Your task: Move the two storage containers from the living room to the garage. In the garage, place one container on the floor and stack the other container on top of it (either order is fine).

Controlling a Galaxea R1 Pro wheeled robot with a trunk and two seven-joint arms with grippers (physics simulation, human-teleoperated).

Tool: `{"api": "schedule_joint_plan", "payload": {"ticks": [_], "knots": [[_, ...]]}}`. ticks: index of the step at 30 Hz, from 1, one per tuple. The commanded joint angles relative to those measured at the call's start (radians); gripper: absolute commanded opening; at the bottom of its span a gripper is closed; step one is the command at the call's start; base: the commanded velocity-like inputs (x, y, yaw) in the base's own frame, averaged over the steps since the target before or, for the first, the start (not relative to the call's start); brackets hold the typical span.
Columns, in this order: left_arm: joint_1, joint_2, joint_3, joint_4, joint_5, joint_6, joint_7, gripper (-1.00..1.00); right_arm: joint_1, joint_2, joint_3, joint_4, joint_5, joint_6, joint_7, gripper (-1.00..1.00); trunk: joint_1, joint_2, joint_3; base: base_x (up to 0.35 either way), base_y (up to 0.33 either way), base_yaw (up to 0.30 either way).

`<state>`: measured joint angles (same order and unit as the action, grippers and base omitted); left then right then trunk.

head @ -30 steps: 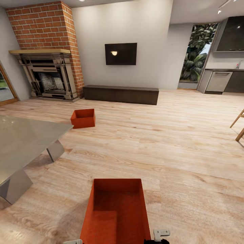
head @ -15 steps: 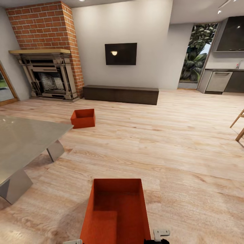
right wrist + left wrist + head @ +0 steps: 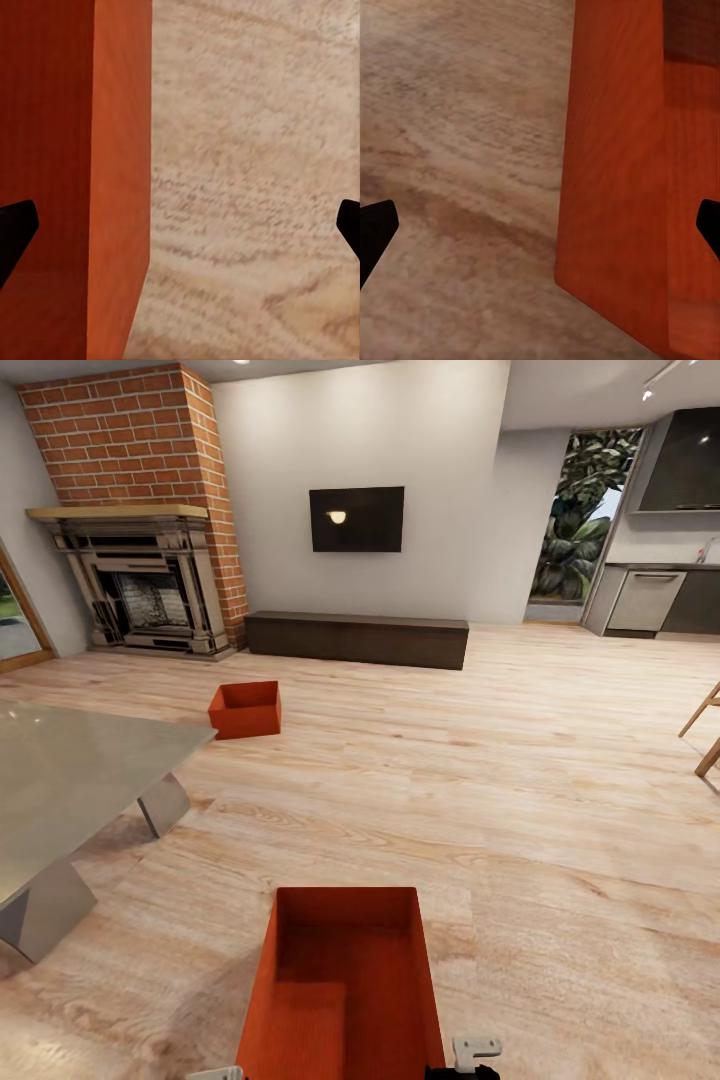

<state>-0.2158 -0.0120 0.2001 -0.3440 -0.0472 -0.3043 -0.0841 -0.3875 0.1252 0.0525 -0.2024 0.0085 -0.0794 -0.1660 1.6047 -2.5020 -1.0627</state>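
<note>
One of the two storage containers (image 3: 345,990), a red-orange open-top bin, sits on the light wood planks of the living room right in front of me, empty. The other container (image 3: 245,710) stands farther off, near the fireplace. My left gripper (image 3: 540,232) is open, its dark fingertips (image 3: 375,234) set wide on either side of the near container's side wall (image 3: 615,172). My right gripper (image 3: 180,229) is open too, straddling the opposite wall (image 3: 120,187), with one fingertip over the bin's inside and the other over the planks.
A low glass table (image 3: 70,780) on metal legs stands at the left. A brick fireplace (image 3: 140,590), a dark low bench (image 3: 357,638) and a wall TV (image 3: 356,518) line the far wall. Wooden chair legs (image 3: 705,730) reach in at the right, with kitchen cabinets (image 3: 650,600) behind.
</note>
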Motion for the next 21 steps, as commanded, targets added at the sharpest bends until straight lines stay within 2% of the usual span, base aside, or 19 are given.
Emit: {"api": "schedule_joint_plan", "payload": {"ticks": [1,21], "knots": [[-0.001,-0.001,0.008,0.0,-0.005,-0.003,-0.007,1.0,-0.001,0.0,0.005,0.001,0.001,-0.002,-0.006,1.0,0.0,0.0,-0.001,0.0,0.0,0.0],[-0.001,-0.001,0.008,0.0,-0.005,-0.003,-0.008,1.0,-0.001,-0.001,0.006,0.001,0.001,-0.002,-0.006,1.0,0.0,0.0,-0.001,0.0,0.0,0.0]]}}
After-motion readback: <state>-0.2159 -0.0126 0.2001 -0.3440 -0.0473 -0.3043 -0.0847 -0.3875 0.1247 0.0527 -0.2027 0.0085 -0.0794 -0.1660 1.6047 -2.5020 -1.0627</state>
